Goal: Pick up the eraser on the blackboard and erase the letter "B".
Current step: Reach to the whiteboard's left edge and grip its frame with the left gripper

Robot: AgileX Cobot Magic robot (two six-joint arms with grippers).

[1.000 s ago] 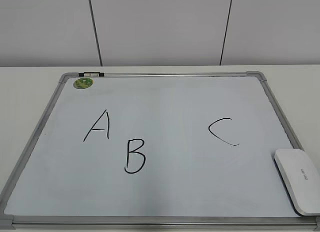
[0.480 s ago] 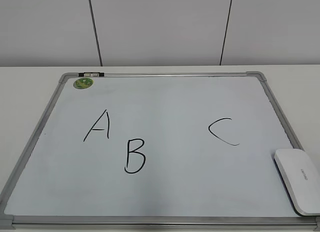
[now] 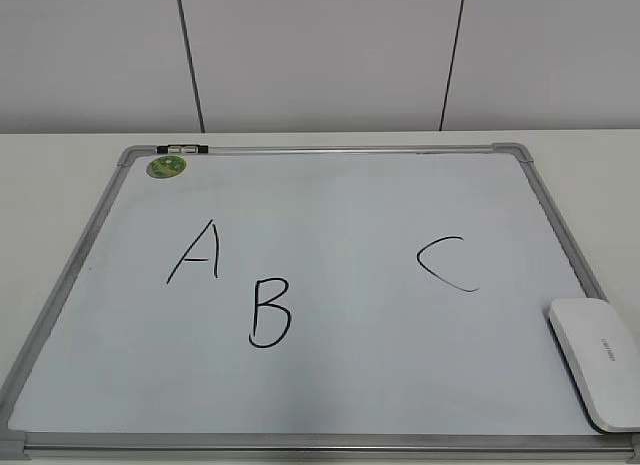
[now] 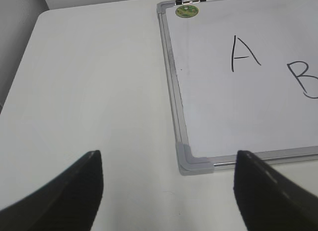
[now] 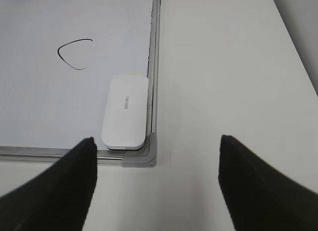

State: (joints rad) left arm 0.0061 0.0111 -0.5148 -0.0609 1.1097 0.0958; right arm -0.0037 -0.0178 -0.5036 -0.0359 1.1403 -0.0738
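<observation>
White table (image 3: pixel 60 175) — behind it, pale wall panels (image 3: pixel 320 55) with 2 dark seams.

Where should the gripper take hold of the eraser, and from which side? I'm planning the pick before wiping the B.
Grip the eraser across its two long edges near the middle, coming down from above. It lies flat on the blackboard in the near right corner, with one long edge close against the frame, so that side leaves little finger room. The right gripper, jaws wide open, looks nearest.

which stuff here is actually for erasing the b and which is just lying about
For the job:
eraser
letter B
blackboard
right gripper, open
left gripper, open

Just there:
letter A
letter C
green sticker
black clip
</observation>
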